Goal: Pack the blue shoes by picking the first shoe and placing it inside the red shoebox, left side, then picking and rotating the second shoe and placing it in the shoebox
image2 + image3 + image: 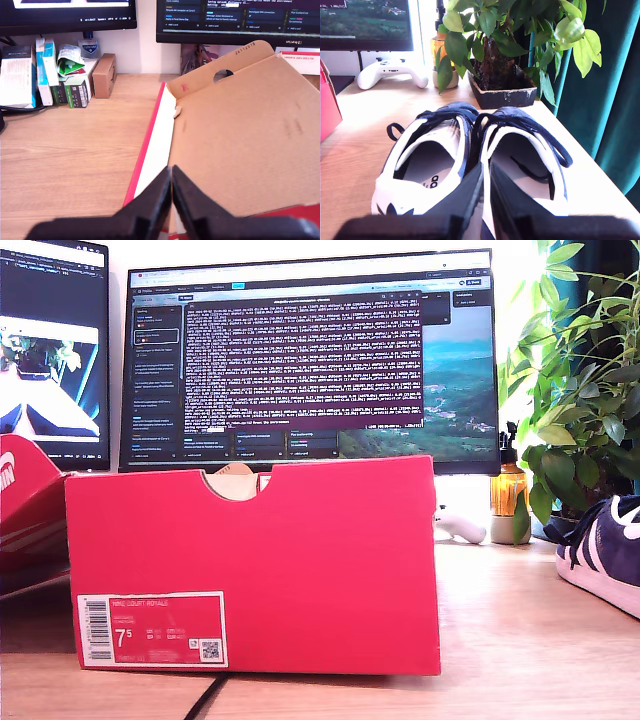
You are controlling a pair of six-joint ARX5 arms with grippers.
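- Two end effectors show, one in each wrist view. My first gripper (171,200) has its black jaws together with only a thin seam between them, holding nothing; it hangs over the near edge of the bright red cardboard shoebox (150,145).
- That box lies open below it: bare brown cardboard floor, a white inner wall, and a brown flap with a round hole at the far end. No shoe lies in the part that shows.
- My second gripper (485,200) also has its jaws together and empty. Its tips sit directly above the seam between the pair of dark navy low sneakers with dark navy laces and white linings (470,150).
- Both shoes stand side by side and touching on the pale wooden bench (365,130), openings upward, toes toward a potted green plant (495,55) and a white game controller (390,70).
- Exterior view: the red shoebox (300,560) stands upright at the centre with a white barcode label (152,628) and a semicircular notch in its top edge; one navy shoe (605,550) lies well apart at the exterior view's right. Neither arm appears here.
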